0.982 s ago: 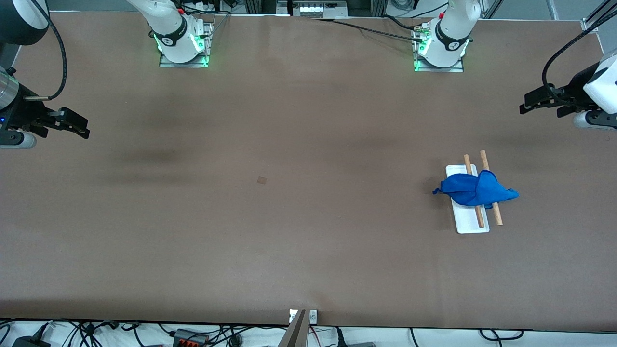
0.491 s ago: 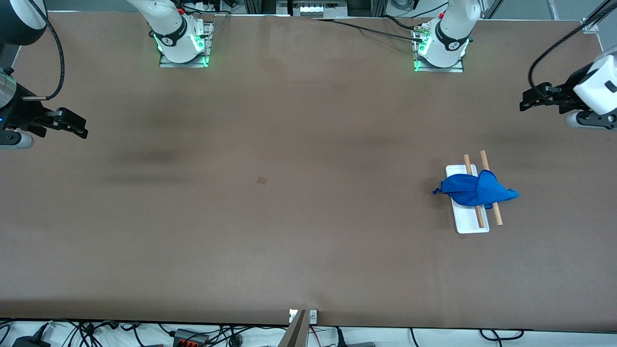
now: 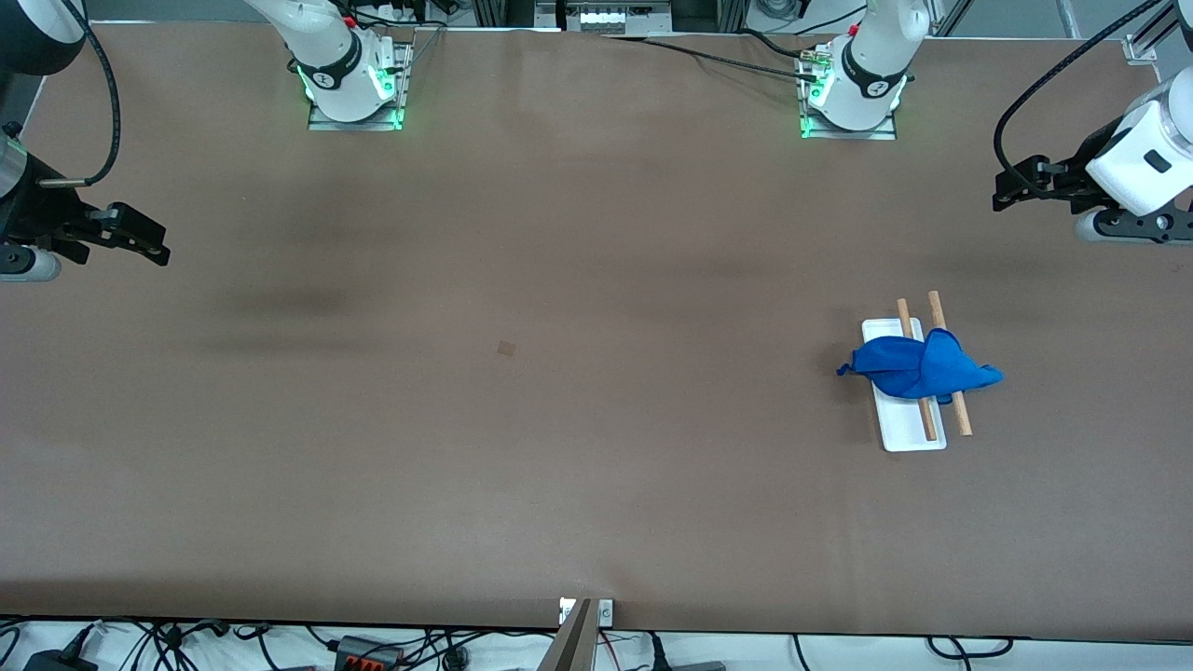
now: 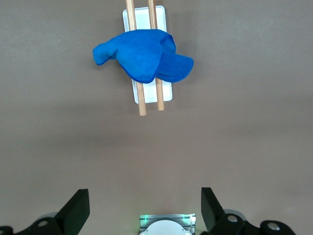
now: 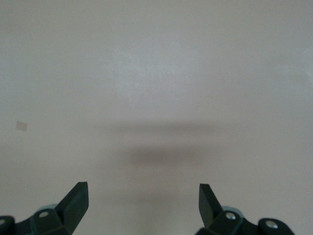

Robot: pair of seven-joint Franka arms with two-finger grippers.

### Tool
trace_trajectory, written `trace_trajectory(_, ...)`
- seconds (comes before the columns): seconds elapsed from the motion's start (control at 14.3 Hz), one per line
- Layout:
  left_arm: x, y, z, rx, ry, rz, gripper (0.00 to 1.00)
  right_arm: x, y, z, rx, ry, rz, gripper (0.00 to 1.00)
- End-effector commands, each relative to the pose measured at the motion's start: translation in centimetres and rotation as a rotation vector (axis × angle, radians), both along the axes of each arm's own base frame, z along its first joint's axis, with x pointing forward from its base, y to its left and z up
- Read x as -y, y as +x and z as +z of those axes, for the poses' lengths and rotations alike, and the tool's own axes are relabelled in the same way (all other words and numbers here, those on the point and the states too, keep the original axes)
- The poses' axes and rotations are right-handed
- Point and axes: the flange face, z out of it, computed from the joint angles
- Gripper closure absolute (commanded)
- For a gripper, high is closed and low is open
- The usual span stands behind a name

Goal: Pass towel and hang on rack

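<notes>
Front view: the bright royal-blue soft microfibre towel (image 3: 918, 369) lies bunched across the two light-brown wooden dowel bars of the small white-based wire rack (image 3: 913, 433), which stands toward the left arm's end of the brown bench (image 3: 559, 419), about midway between the edge where the bases stand and the camera-side edge. The cloth straddles both bars, one pointed tail drooping off each side, so its weight is shared and it sits without any grip on it. It is crumpled rather than spread flat, yet it appears to hold; I judge the hanging done.

The left gripper (image 3: 1011, 189) hangs in the air over the bench's edge at the left arm's end, clear of the rack, its fingers spread apart and empty. The left wrist view confirms this: both dark fingertips (image 4: 78, 208) stand wide with bare bench between them, and the towel and rack are well apart from them.

The right gripper (image 3: 149, 244) waits over the bench's edge at the right arm's end, well apart from the rack. Its fingers (image 5: 76, 200) are likewise parted and hold nothing, bare bench showing between them. Both arms seem parked out at the ends so as to leave the hung cloth undisturbed.
</notes>
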Motion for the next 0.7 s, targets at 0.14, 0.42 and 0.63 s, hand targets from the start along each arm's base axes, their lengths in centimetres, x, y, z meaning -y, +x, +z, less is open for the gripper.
trace_trajectory(0.14, 0.1, 0.4, 0.5, 0.120, 0.023, -0.002, 0.00, 0.5, -0.7, 0.0, -0.030, 0.017, -0.014, 0.00)
trace_trajectory(0.42, 0.3, 0.5, 0.7, 0.125, 0.022, 0.001, 0.00, 0.9, -0.8, -0.7, -0.050, 0.018, -0.021, 0.00)
trace_trajectory(0.63, 0.2, 0.4, 0.7, 0.122, 0.015, 0.001, 0.00, 0.8, -1.2, -1.3, -0.054, 0.018, -0.019, 0.00)
